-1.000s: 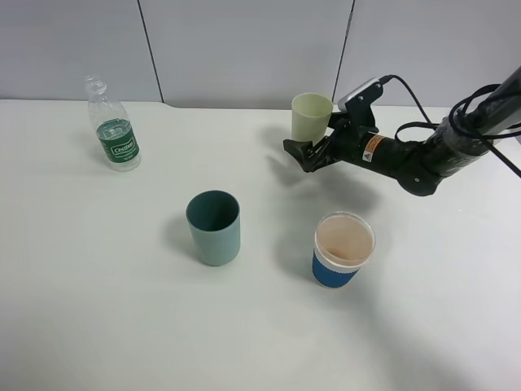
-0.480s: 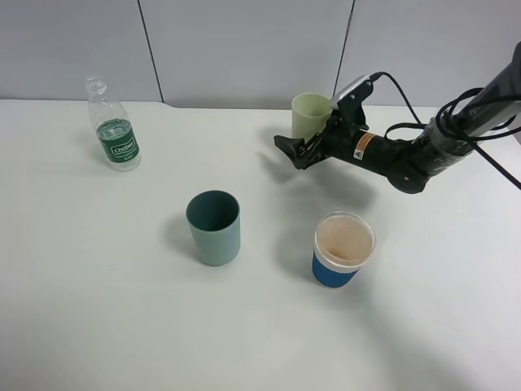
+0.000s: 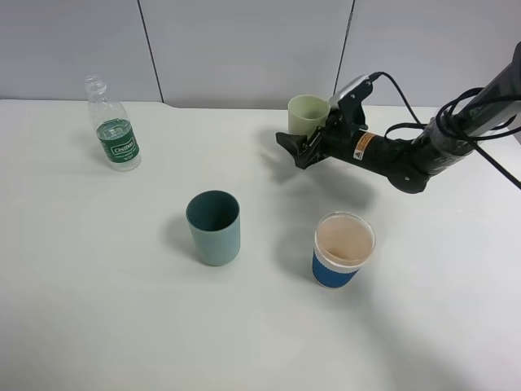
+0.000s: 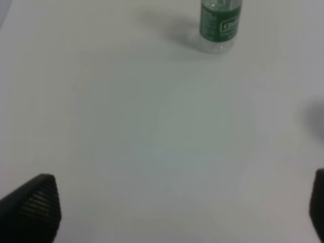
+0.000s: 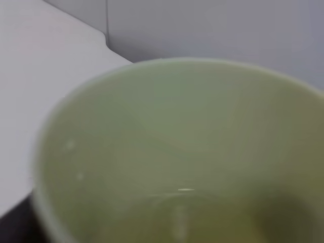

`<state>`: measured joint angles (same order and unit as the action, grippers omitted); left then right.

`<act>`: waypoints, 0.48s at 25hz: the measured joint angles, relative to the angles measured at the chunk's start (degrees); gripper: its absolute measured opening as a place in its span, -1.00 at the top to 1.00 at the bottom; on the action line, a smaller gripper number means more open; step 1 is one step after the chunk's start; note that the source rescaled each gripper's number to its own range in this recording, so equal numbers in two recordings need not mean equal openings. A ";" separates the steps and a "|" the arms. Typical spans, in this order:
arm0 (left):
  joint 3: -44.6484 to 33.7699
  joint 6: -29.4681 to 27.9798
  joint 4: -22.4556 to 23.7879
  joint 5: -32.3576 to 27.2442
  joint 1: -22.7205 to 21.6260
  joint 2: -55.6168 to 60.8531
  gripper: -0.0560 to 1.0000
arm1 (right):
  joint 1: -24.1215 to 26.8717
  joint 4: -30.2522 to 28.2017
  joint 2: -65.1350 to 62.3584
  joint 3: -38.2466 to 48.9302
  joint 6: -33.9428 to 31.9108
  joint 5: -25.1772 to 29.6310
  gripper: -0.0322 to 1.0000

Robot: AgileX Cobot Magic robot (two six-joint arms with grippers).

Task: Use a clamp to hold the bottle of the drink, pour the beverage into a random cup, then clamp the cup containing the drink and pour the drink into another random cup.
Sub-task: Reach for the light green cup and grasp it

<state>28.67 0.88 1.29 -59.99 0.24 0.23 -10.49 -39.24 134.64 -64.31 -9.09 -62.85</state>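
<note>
Pale yellow-green cup (image 3: pixel 308 114), tall, tapered, plain.
Right fingers (image 3: pixel 295 148) close beside it, grip unclear; left fingers (image 4: pixel 35 205) spread wide.

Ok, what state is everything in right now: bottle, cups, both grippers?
bottle: upright, uncapped, standing free.
yellow-green tumbler: roughly upright, clear liquid at the bottom.
teal cup: upright, looks empty.
blue-sleeved paper cup: upright, contents unclear.
left gripper: open, holding nothing.
right gripper: at the tumbler's lower wall; grip unclear.
</note>
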 joint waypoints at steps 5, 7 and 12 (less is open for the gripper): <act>0.00 0.00 0.00 0.00 0.00 0.00 -1.00 | 0.00 0.00 0.00 -0.05 -5.82 -0.33 0.93; 0.00 0.00 0.00 0.00 0.00 0.00 -1.00 | 0.00 0.00 0.00 -0.05 -6.22 -0.44 0.93; 0.00 0.00 0.00 0.00 0.00 0.00 -1.00 | 0.00 -0.55 0.00 -0.05 -6.49 -0.69 0.93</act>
<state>28.67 0.88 1.29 -59.99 0.24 0.23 -10.49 -39.79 134.64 -64.36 -15.58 -63.54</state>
